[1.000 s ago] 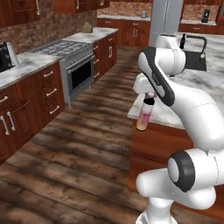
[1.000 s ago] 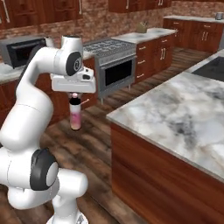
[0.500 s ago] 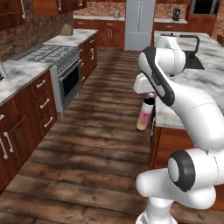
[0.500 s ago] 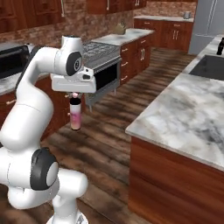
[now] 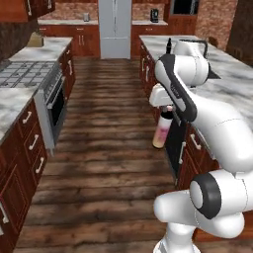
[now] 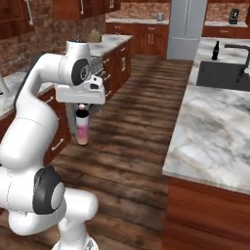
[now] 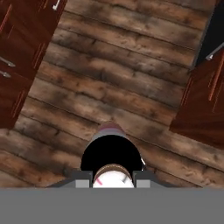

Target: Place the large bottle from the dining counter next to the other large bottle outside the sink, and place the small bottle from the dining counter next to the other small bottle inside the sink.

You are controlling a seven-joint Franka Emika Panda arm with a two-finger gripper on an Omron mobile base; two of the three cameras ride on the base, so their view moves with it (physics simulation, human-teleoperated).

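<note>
in the left base view i see my gripper (image 5: 167,109) hanging over the wooden floor (image 5: 108,143) of the kitchen aisle, with the large bottle (image 5: 162,130) dangling upright beneath it, pink body fading to a yellowish base. the fingers are closed around the bottle's neck, so i have it held at the top. the bottle sits in mid-air just beside the dark front of the counter on my right, not touching the floor. on the left of this view is the stove (image 5: 29,79) set in a marbled counter, and at the far end the steel fridge (image 5: 114,27). from the right base view the same bottle (image 6: 82,128) hangs under the white hand (image 6: 83,105), well apart from the marbled counter (image 6: 215,132) that holds the sink (image 6: 222,75). the sink is a black basin with its arched faucet (image 6: 239,56) at the right side, and the other large bottle (image 6: 216,50), all black, stands on the countertop just beside the basin's far left corner, outside it. i cannot make out anything inside the basin from here. in the hand view i look straight down along the bottle (image 7: 111,153): its dark round shoulder and pale cap sit between the two fingertips (image 7: 83,178), which press in on either side, and below it run the floor planks, with red-brown cabinet fronts (image 7: 26,48) at both sides.
</note>
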